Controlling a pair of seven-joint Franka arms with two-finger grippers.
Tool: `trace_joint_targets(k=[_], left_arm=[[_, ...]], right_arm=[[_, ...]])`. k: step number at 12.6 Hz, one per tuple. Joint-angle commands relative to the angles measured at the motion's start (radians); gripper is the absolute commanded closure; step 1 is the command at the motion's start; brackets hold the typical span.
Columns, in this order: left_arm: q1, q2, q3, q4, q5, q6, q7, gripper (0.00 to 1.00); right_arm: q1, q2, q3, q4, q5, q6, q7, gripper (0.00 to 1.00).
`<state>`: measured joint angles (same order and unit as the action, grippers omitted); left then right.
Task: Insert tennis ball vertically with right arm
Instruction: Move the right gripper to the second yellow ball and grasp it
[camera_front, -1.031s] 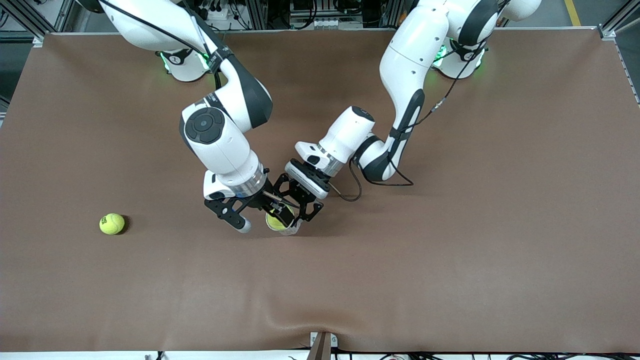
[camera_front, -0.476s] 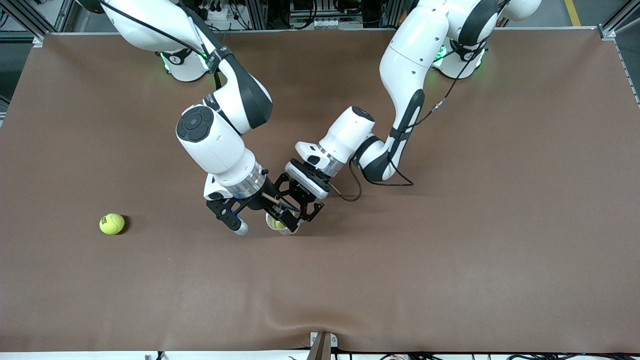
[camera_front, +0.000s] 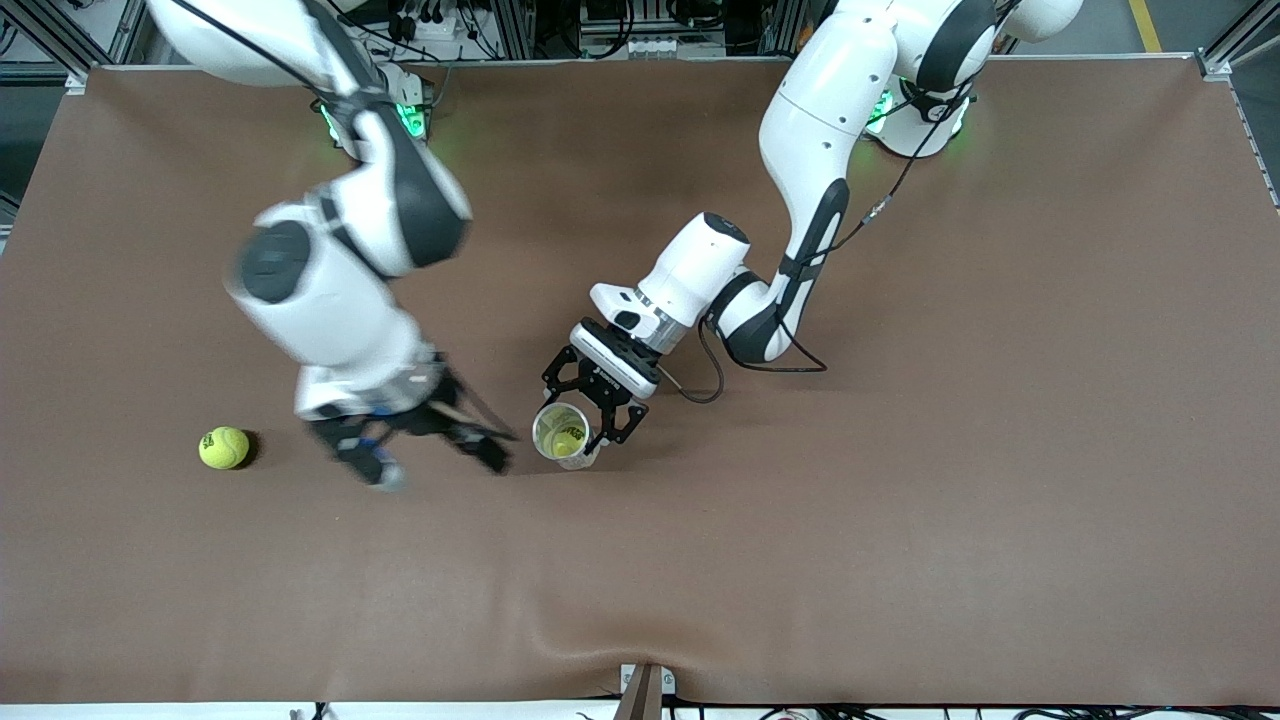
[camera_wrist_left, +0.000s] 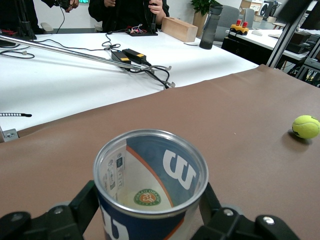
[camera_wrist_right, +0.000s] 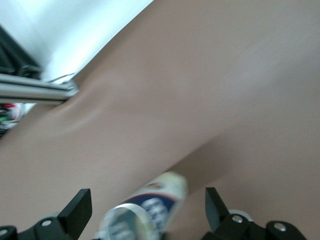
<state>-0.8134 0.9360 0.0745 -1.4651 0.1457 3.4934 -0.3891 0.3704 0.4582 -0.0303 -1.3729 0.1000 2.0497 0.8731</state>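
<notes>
A clear tennis ball can (camera_front: 562, 432) with a blue label stands upright mid-table, its mouth open upward. My left gripper (camera_front: 580, 420) is shut on the can, one finger on each side; it also shows in the left wrist view (camera_wrist_left: 147, 205) round the can (camera_wrist_left: 180, 170). A yellow tennis ball (camera_front: 566, 440) lies inside the can. My right gripper (camera_front: 437, 460) is open and empty, blurred, over the table between the can and a second, loose tennis ball (camera_front: 224, 447). The right wrist view shows its spread fingers (camera_wrist_right: 76, 210) with the can (camera_wrist_right: 162, 197) farther off.
The loose ball (camera_wrist_left: 305, 126) lies on the brown table mat (camera_front: 900, 500) toward the right arm's end. The left arm's cable (camera_front: 705, 380) loops on the mat beside its wrist. A white bench with cables (camera_wrist_left: 75, 75) lies past the table edge.
My right gripper has let go of the ball into the can and swung away from it toward the loose ball. The left gripper and can have not moved.
</notes>
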Motion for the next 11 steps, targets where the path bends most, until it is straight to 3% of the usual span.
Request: trace_joint_targets(k=[1, 3, 5, 11], left_arm=[[-0.007, 0.020, 0.013, 0.026, 0.008, 0.018, -0.004, 0.08], [-0.009, 0.020, 0.011, 0.026, 0.008, 0.018, -0.004, 0.01], [-0.009, 0.020, 0.011, 0.026, 0.006, 0.018, -0.004, 0.00], [-0.012, 0.020, 0.011, 0.026, 0.005, 0.018, -0.007, 0.00]], right_arm=[[-0.001, -0.038, -0.104, -0.031, 0.010, -0.130, -0.190, 0.00], [-0.001, -0.038, -0.209, -0.076, 0.006, -0.149, -0.401, 0.00], [-0.001, -0.038, -0.285, -0.153, -0.013, -0.097, -0.605, 0.00], [-0.010, -0.052, -0.364, -0.356, -0.014, 0.087, -0.881, 0.00]])
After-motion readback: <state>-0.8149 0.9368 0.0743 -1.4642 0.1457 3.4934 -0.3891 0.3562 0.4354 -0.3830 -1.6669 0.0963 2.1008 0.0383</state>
